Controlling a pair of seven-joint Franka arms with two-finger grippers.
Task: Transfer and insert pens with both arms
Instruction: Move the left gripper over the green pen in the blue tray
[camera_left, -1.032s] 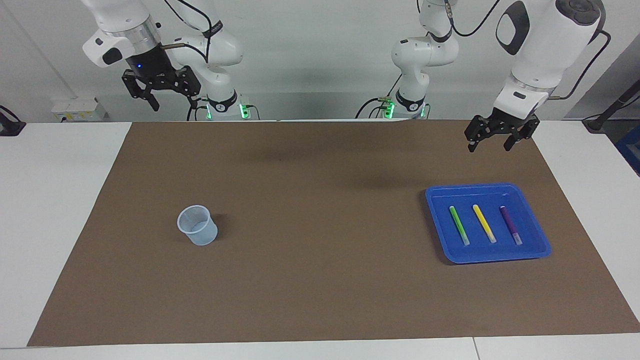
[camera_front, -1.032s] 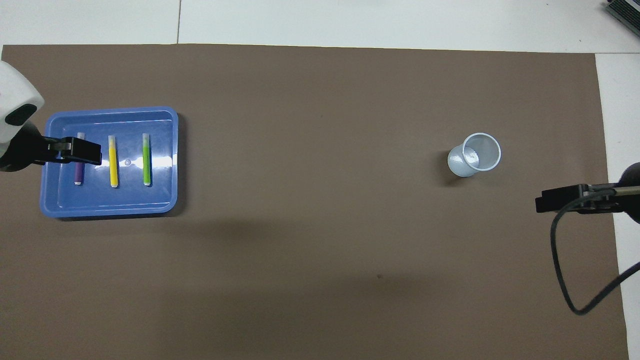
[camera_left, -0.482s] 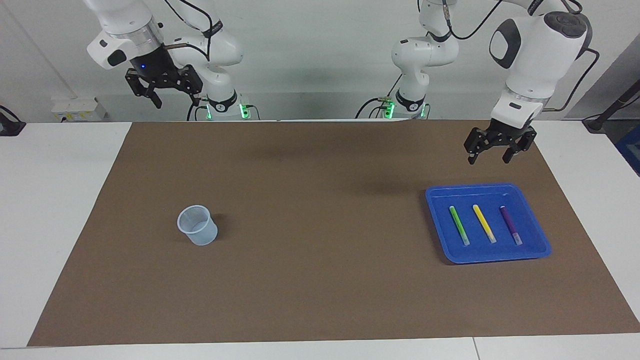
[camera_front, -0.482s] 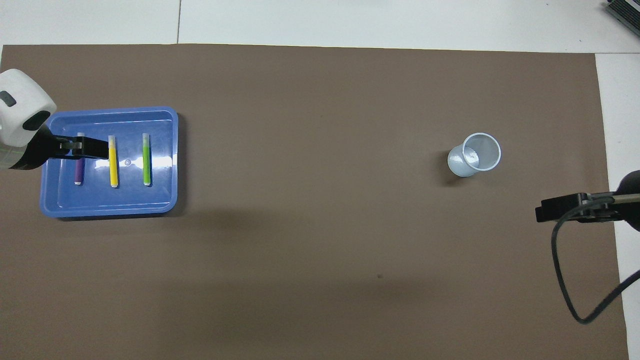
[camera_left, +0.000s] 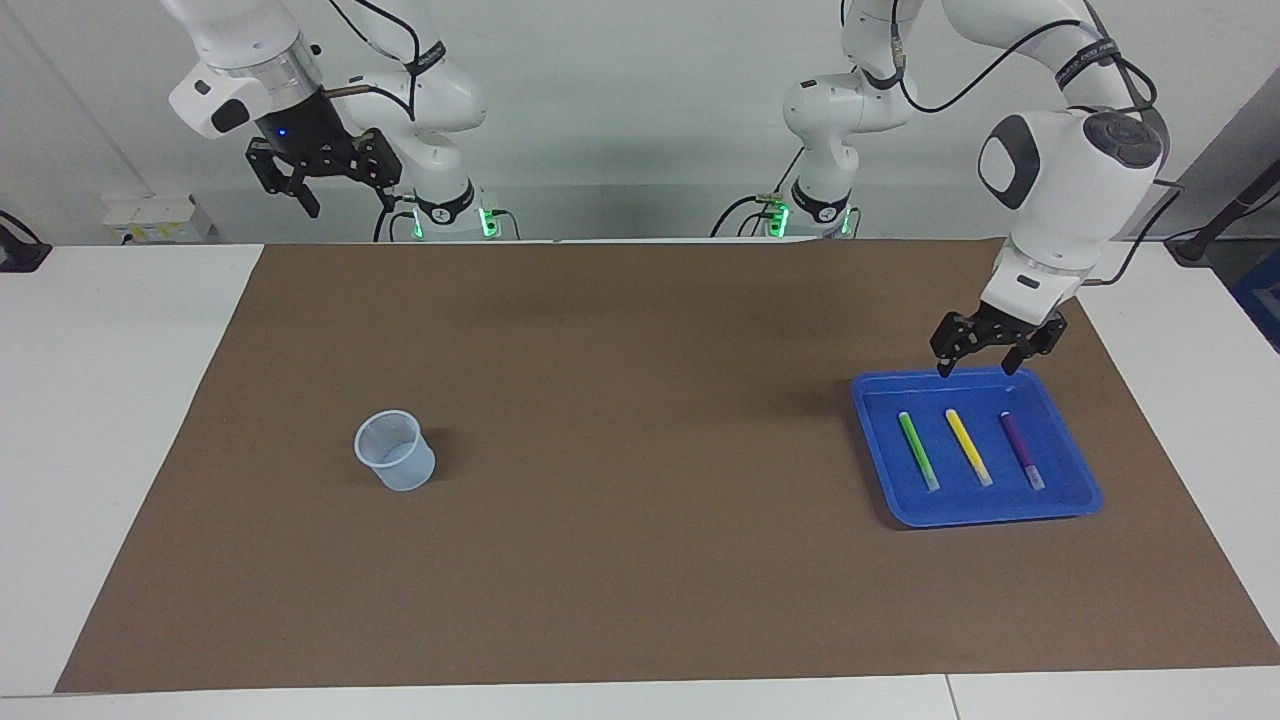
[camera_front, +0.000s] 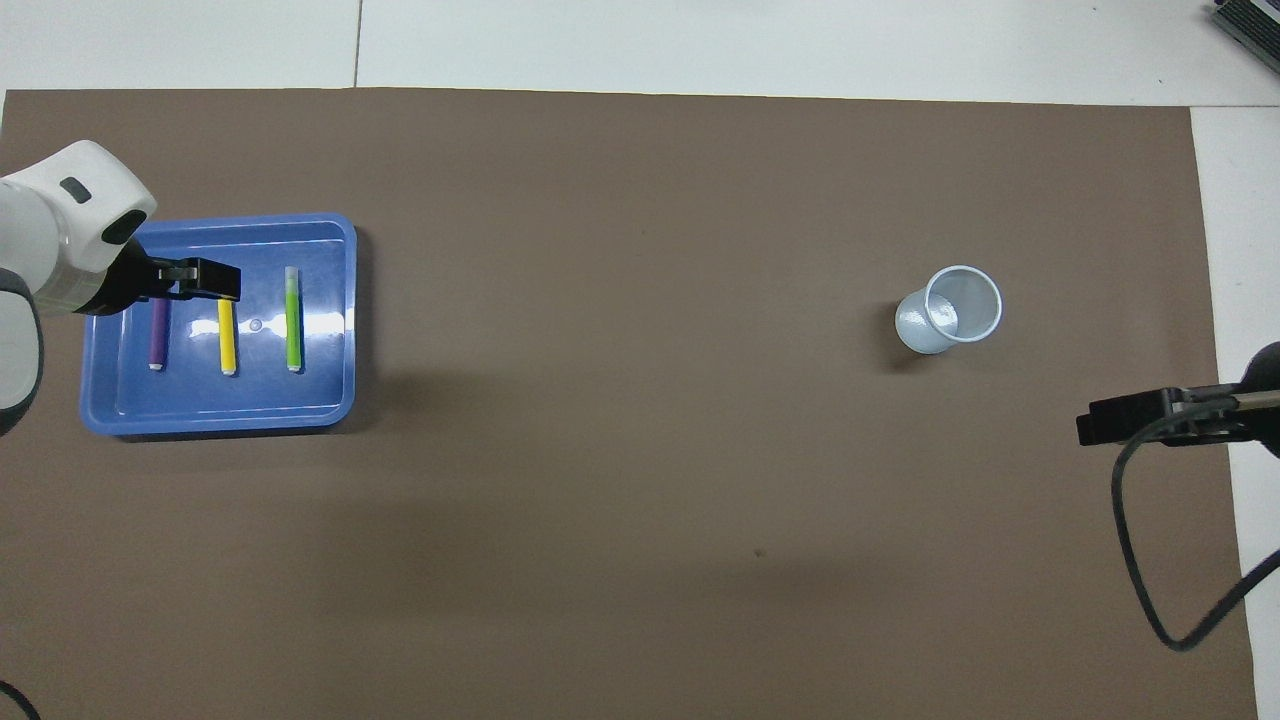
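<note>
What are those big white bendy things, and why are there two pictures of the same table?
Those are two robot arms. Each ends in a black gripper with two fingers, a bit like a pincer. One picture is taken from across the table, looking at the robots. The other looks down from above their end of the table, so everything seems swapped around.

On the brown mat sits a blue tray with three pens lying side by side: a green pen, a yellow pen and a purple pen. Toward the right arm's end of the table stands a small clear cup.

The left gripper hangs open high above the tray. It holds nothing. The right gripper waits high in the air, open and empty too.
</note>
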